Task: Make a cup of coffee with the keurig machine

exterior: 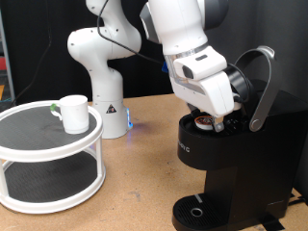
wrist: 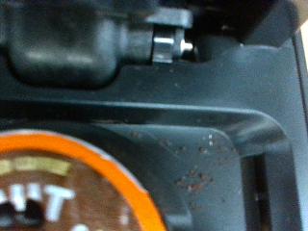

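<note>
The keurig machine (exterior: 226,154) is a tall black box with a small white logo on its front, standing at the bench's front right corner in the exterior view; its grey-silver lid handle (exterior: 262,89) is raised and the lid stands open, baring the round pod chamber on top. A pod (exterior: 205,121) with a brown top sits in that chamber, and the wrist view shows it close up as a brown disc with an orange rim (wrist: 58,188) and pale lettering (too blurred to read), set in dark plastic speckled with fine grounds. The gripper (exterior: 223,117) hangs directly over the chamber, its tips down at the pod, but whether its jaws are open or closed cannot be told, since the white hand hides them. The cup (exterior: 73,113), a plain white mug with a side handle, stands well apart on the top tier of a white round two-tier rack (exterior: 48,159) at the bench's left edge. Between the rack and the machine the wooden bench (exterior: 140,178) lies bare along its front edge, while the arm's white base (exterior: 101,82) stands toward the back.
</note>
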Robot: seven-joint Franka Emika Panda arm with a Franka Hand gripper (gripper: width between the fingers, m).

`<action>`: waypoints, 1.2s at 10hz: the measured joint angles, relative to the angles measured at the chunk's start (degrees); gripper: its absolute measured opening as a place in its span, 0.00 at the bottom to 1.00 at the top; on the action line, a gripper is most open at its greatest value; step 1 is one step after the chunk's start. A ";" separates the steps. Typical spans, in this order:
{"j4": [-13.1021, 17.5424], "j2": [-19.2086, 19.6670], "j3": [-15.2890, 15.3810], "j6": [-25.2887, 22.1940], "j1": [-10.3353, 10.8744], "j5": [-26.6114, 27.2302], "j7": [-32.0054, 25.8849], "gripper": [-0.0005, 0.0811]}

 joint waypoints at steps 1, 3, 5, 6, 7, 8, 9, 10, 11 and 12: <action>0.01 -0.55 -0.37 -0.86 -0.05 1.88 -1.49 0.99; -0.12 -2.73 -1.65 -1.94 -0.16 6.39 -4.44 0.99; -0.38 -5.22 -2.96 -3.48 -0.54 7.76 -5.56 1.00; -0.38 -6.28 -3.37 -5.26 -1.06 6.37 -5.61 1.00; -0.44 -6.93 -3.62 -6.55 -1.37 5.27 -5.61 1.00; -0.49 -6.90 -3.61 -6.38 -1.36 5.51 -5.52 1.00; -0.46 -6.91 -3.65 -6.52 -1.42 5.54 -4.42 1.00; -0.03 -7.05 -3.76 -8.02 -1.59 5.52 -1.65 1.00; 1.20 -7.37 -3.92 -11.50 -1.94 5.28 1.33 1.00; 3.02 -7.72 -4.16 -15.64 -2.34 5.10 3.27 1.00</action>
